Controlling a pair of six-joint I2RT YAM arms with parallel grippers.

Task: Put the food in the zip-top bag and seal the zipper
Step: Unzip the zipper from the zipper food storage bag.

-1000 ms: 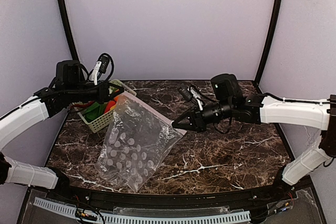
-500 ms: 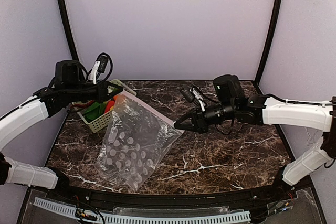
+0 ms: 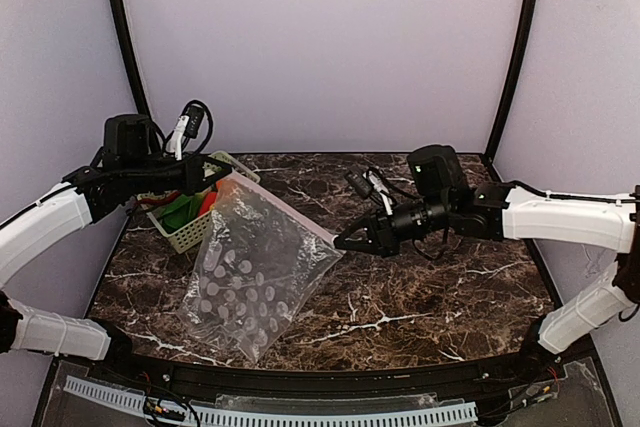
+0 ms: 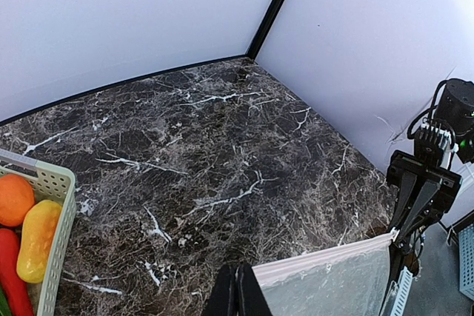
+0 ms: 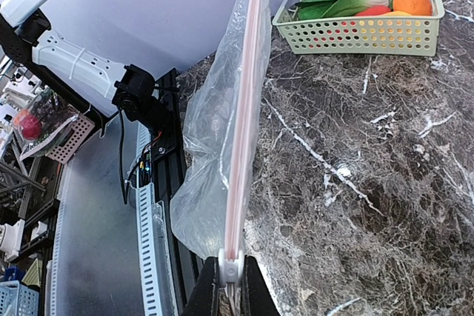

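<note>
Two corners of the clear, floppy, dot-printed zip-top bag (image 3: 255,267) were clamped, one by each arm. The left gripper (image 3: 218,175) was pressed together on the corner nearest the pale green lattice plastic basket (image 3: 188,237). The right gripper (image 3: 340,243) was pinched on the opposite corner, toward the middle of the dark, white-veined marble table (image 3: 430,297). The thin, pinkish press-seal zipper (image 5: 244,109) ran straight and taut between the two grippers, raised off the table. The bag body hung below the zipper, and its lower end rested on the table near the front edge. The food lay in the basket, outside the bag: the round orange toy fruit (image 4: 13,199), the yellow-orange piece (image 4: 37,238), the red chili (image 4: 9,271) and the green-and-white leafy bok choy (image 5: 348,1). The basket stood at the table's left rear, beside the bag corner held by the left gripper.
</note>
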